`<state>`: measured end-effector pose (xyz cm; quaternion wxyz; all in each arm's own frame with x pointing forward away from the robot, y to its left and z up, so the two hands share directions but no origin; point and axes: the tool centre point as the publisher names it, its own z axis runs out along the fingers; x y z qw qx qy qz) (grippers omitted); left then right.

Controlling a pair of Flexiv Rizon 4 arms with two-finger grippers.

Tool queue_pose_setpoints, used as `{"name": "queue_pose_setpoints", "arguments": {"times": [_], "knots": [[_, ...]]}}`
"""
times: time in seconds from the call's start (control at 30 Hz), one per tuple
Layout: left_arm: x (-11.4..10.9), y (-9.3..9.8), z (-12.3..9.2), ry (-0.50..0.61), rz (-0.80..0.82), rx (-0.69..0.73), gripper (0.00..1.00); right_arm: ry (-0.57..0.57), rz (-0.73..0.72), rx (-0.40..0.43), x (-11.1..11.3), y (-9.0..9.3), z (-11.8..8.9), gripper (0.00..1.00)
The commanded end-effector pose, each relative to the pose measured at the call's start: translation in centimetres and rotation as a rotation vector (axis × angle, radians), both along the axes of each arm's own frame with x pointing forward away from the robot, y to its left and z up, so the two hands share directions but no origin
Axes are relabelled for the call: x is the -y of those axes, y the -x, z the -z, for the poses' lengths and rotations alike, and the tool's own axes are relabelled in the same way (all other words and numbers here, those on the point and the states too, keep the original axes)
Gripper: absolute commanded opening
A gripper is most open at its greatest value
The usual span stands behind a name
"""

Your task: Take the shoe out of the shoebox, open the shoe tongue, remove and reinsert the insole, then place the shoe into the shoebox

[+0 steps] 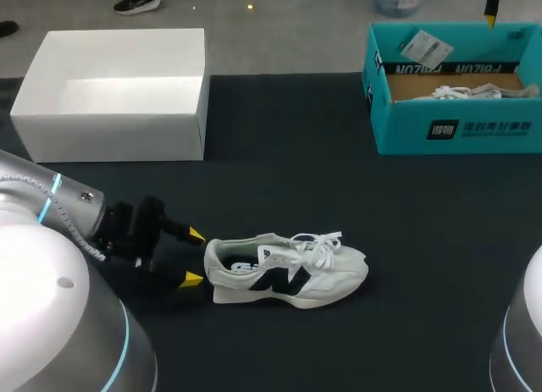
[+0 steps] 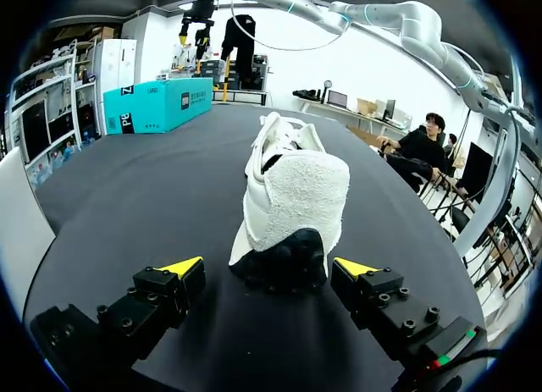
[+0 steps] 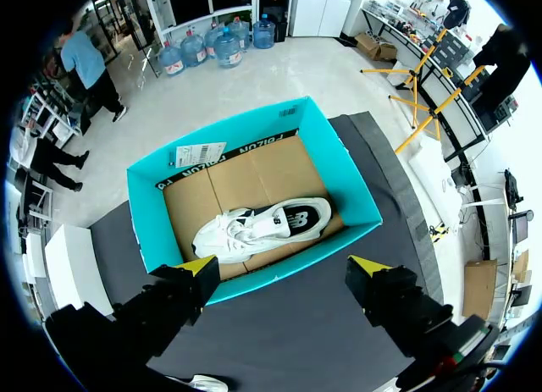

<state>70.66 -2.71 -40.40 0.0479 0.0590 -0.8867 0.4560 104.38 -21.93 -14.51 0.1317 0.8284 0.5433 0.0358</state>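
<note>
A white shoe (image 1: 288, 269) with a dark side logo lies on its sole on the black table, toe pointing right. In the left wrist view its heel (image 2: 284, 240) sits just ahead of and between my left gripper's (image 2: 269, 267) yellow tips, which stand wide apart and do not touch it. In the head view this open left gripper (image 1: 194, 257) is right at the heel. The teal shoebox (image 1: 449, 129) stands at the back right with a second white shoe (image 3: 262, 227) inside. My right gripper (image 3: 284, 265) hangs open high above that box.
A white open box (image 1: 118, 91) stands at the back left of the table. The teal shoebox (image 2: 157, 104) shows far ahead in the left wrist view, with my right arm (image 2: 381, 15) arching over it. A paper tag (image 3: 199, 153) hangs against the inside of the teal box's back wall.
</note>
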Motion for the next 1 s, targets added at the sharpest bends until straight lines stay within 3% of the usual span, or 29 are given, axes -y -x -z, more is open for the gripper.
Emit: {"name": "queue_pose_setpoints", "arguments": {"times": [0.03,0.63,1.0], "knots": [[0.8,0.0,0.7,0.003,-0.003,-0.009,1.0,0.0,0.0,0.001,0.0,0.0,0.0,1.0],[2.2,2.0,1.3,0.012,0.081,-0.03,1.0,0.0,0.0,0.001,0.0,0.0,0.0,1.0],[3.1,2.1,1.9,0.017,0.07,-0.031,1.0,0.0,0.0,0.001,0.0,0.0,0.0,1.0]]}}
